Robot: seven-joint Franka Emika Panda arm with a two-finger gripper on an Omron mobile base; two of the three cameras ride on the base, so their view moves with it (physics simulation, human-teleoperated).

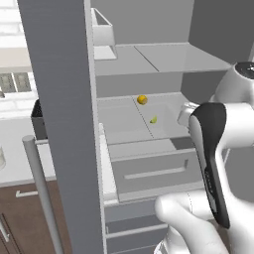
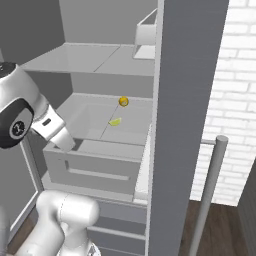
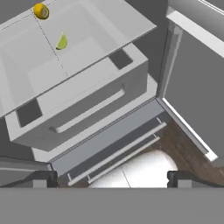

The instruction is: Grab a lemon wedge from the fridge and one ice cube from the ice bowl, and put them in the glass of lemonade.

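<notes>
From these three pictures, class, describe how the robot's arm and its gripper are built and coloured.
The arm is made of glossy white rounded shells with dark grey to black parts at the joints. One long black panel runs down a link, and a black round cap bears a small white marking. The gripper ends in two small dark, blocky finger tips. No loose cables show.

One lemon wedge (image 1: 154,119), one orange ball (image 1: 142,99)
</notes>
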